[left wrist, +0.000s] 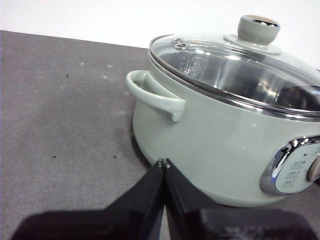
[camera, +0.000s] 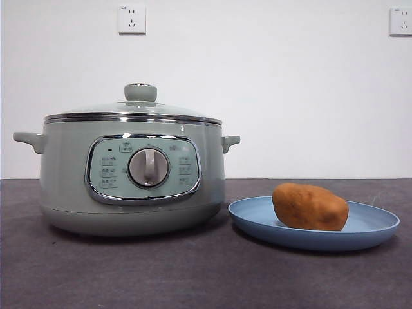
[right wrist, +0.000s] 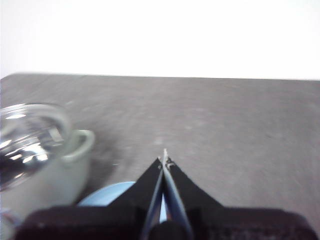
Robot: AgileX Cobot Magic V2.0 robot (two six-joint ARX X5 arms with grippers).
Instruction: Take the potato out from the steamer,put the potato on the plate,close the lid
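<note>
The pale green steamer (camera: 132, 177) stands on the table at the left of the front view. The glass lid (camera: 133, 111) with its green knob sits closed on it. The orange-brown potato (camera: 309, 206) lies on the light blue plate (camera: 373, 226) to the right of the steamer. My left gripper (left wrist: 164, 163) is shut and empty, beside the steamer (left wrist: 220, 135) below its side handle, with the lid (left wrist: 235, 67) in view. My right gripper (right wrist: 164, 160) is shut and empty above the table, with the plate's edge (right wrist: 107, 195) and the steamer's handle (right wrist: 80, 145) beneath it. Neither arm shows in the front view.
The dark grey table (camera: 193, 277) runs to a white wall with two sockets (camera: 131, 19). The steamer's two side handles (camera: 29, 140) stick out at each side.
</note>
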